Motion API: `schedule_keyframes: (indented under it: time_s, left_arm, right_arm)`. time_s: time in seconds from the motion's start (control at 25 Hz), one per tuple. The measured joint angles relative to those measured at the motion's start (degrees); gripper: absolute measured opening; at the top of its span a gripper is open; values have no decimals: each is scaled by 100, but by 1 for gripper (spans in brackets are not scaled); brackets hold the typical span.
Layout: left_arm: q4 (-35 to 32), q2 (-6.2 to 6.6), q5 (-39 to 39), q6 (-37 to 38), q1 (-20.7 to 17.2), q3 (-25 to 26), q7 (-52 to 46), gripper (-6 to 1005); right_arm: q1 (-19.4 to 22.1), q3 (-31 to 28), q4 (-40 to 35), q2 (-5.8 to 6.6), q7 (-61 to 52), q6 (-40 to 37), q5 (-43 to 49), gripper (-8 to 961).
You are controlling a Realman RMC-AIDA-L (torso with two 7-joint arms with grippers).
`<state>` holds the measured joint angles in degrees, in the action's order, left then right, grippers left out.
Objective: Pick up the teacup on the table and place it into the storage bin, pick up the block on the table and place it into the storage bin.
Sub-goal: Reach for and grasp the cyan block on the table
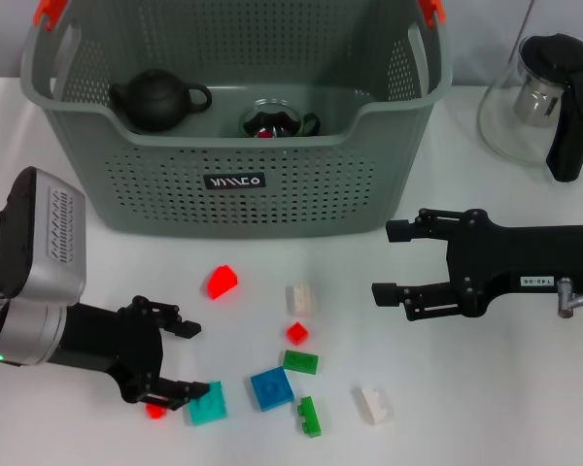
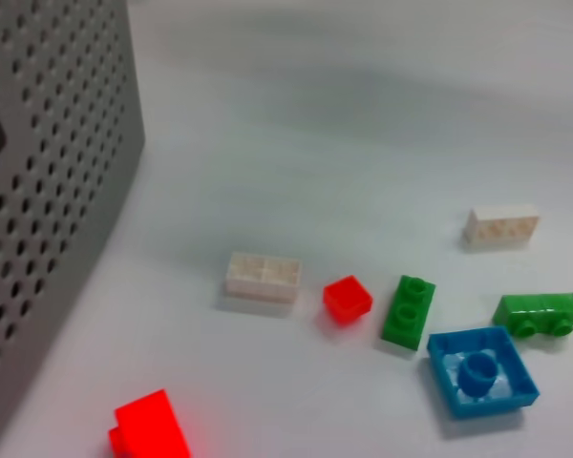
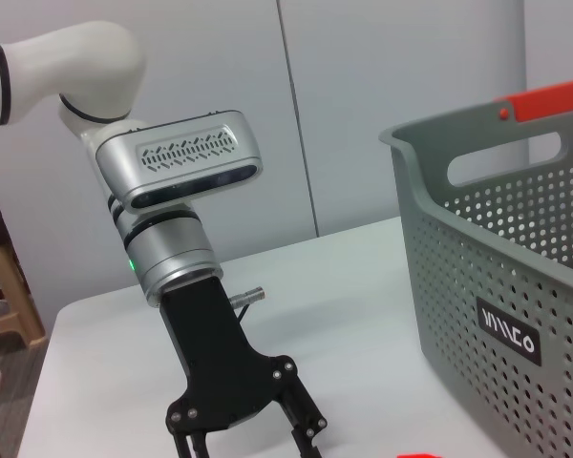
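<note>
left gripper [image 1: 178,361] sits low in front of the storage bin [image 1: 235,184], jaws apart, lower finger touching the teal block [image 1: 206,403], a small red piece [image 1: 155,411] just beside it. to grab well: centre both fingers on the teal block's flat sides before closing, avoid nudging the blue block [image 1: 271,387]. right gripper [image 1: 396,262] hangs spread and empty off the bin's right front corner. bin holds a black teapot [image 1: 157,99] and a glass teacup [image 1: 272,122].

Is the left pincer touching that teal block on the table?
Cannot tell. In the head view the left pincer has its lower fingertip right at the teal block edge, but no clear contact or gap shows there.
</note>
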<state>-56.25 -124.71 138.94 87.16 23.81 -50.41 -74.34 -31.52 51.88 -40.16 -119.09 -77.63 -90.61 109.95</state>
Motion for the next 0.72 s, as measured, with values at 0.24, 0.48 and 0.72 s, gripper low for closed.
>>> schedule_keyframes:
  time_s: [0.24, 0.48, 0.72]
  left_arm:
    - [-34, 0, -31, -140, 1, 13, 9, 753]
    - [-60, 0, -82, -439, 7, 39, 9, 754]
    - [-125, 0, -107, -635, 17, 64, 7, 752]
  right_arm:
    - [4, -3, 0, 7, -7, 0, 0, 910]
    - [6, -3, 0, 9, -21, 0, 0, 910]
    - [14, -3, 0, 18, -24, 0, 0, 911]
